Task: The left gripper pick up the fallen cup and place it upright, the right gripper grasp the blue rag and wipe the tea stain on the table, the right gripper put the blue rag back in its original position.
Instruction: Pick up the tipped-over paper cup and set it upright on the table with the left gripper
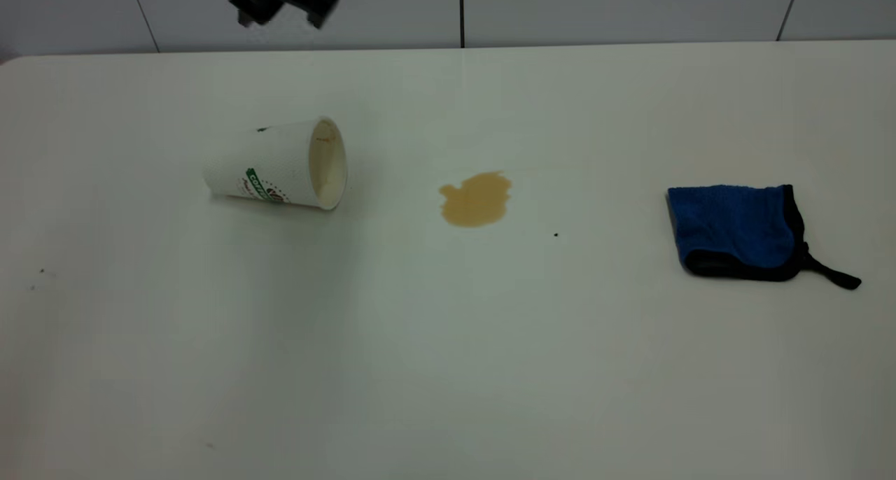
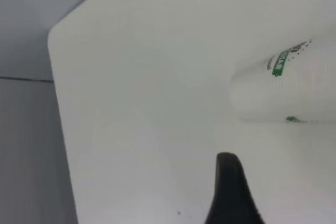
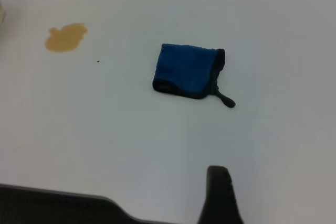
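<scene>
Cup lies on its side on the table, left of centre, mouth toward the tea stain. Inside is tan-stained; no liquid visible in it. Stain sits between the cup and the blue rag, well apart from both. Rag lies folded at the right, strap tail trailing outward.

Left gripper hangs above the far edge behind the cup, cut off by the frame; only one black fingertip shows on its wrist view, but the claw is open. Right gripper: one fingertip visible, above the table near the rag; claw state cannot be told.
</scene>
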